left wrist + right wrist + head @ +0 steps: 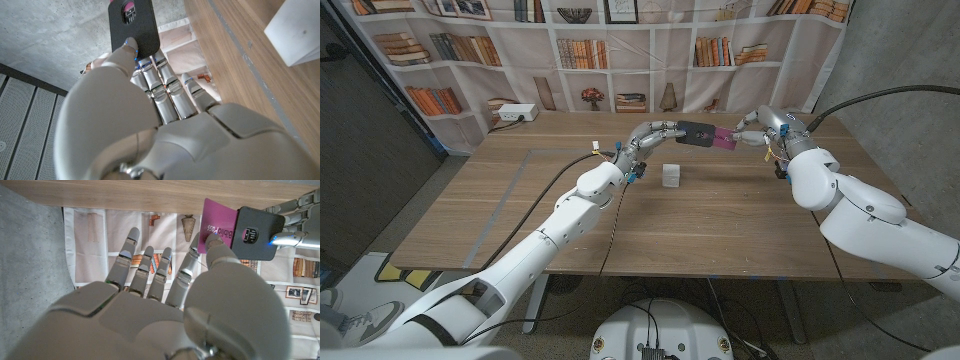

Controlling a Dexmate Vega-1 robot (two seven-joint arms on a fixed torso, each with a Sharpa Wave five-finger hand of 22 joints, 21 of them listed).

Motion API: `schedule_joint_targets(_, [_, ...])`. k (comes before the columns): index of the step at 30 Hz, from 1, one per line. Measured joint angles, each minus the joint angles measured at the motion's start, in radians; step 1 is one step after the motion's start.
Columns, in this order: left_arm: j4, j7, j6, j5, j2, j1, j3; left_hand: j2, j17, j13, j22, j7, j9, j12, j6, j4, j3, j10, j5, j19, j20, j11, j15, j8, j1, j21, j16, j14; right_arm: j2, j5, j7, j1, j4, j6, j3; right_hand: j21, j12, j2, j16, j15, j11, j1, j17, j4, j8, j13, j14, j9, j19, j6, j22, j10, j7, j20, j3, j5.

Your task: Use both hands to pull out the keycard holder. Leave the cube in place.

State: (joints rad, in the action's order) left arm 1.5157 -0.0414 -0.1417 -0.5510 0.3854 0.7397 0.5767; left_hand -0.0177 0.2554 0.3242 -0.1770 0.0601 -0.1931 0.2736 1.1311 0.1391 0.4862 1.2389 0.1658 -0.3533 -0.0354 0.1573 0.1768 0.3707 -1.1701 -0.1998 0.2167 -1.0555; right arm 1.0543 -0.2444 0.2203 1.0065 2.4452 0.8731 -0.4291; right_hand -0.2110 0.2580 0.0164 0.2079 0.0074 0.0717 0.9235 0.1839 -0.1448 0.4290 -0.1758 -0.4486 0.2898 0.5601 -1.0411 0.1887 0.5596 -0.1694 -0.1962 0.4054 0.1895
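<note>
A black keycard holder (697, 133) hangs in the air above the table's far middle, with a magenta card (724, 141) sticking out of its right end. My left hand (650, 137) pinches the holder (132, 25) between thumb and fingers. My right hand (760, 125) pinches the magenta card (218, 226) at its free end, thumb on its face; the holder (256, 234) sits just beyond. A small white cube (672, 174) stands on the table below and slightly left of the holder, apart from both hands. The cube (294, 33) also appears in the left wrist view.
The wooden table (520, 200) has a taped rectangle outline on its left part. A white power strip (516, 114) lies at the far left edge. A bookshelf-printed backdrop (620, 50) hangs behind the table. Cables run along both arms.
</note>
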Motion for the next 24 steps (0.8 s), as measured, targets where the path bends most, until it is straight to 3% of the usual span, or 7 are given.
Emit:
schedule_joint_targets(5, [0.003,0.006,0.0,-0.006,0.004,0.007,-0.009,0.0,0.0,0.0,0.0,0.0,0.0,0.0,0.0,0.0,0.0,0.0,0.0,0.0,0.0,0.0,0.0,0.0,0.0,0.0,0.0,0.0,0.002,0.008,0.003,0.0,-0.001,0.0,0.0,0.004,0.0,0.0,0.0,0.0,0.0,0.0,0.0,0.003,0.0,0.0,0.0,0.004,-0.009,0.0,0.0,0.0,0.0,0.007,-0.003,0.0])
schedule_joint_targets(8, [0.004,0.01,-0.002,-0.01,0.006,0.011,-0.015,0.0,0.0,0.0,0.0,0.0,0.001,0.0,0.0,0.0,0.0,0.0,0.0,0.0,0.0,0.0,0.0,0.0,0.0,0.0,0.0,0.0,0.002,0.011,0.007,-0.003,-0.002,0.002,-0.002,0.012,-0.007,0.004,-0.002,-0.002,0.0,-0.004,0.0,0.001,0.0,-0.004,-0.002,0.01,-0.041,0.005,0.0,0.0,0.005,0.021,-0.013,0.0])
schedule_joint_targets(14, [0.004,0.016,-0.011,-0.015,0.008,0.017,-0.023,0.0,0.0,0.0,0.0,0.0,0.0,0.0,0.0,0.0,0.0,0.0,-0.001,0.0,0.0,0.0,0.0,0.0,0.0,0.0,0.0,0.0,0.002,0.008,0.018,-0.011,-0.004,0.01,-0.018,0.019,-0.007,0.015,-0.009,-0.04,0.019,-0.015,0.005,0.011,0.004,-0.004,-0.004,0.021,-0.106,0.009,0.0,0.019,0.001,0.059,-0.022,0.0])
schedule_joint_targets(24, [0.0,0.024,-0.026,-0.024,0.014,0.028,-0.038,0.0,0.0,0.0,0.0,0.0,0.0,0.0,0.0,0.0,0.0,0.0,0.001,0.0,0.0,0.0,0.002,-0.001,0.0,0.0,0.0,0.002,-0.022,-0.016,0.058,-0.013,-0.012,0.015,-0.037,0.019,-0.007,0.024,-0.009,-0.049,0.042,-0.024,0.005,0.019,0.008,-0.004,-0.012,0.028,-0.14,0.012,0.005,0.033,-0.007,0.072,-0.03,0.0])
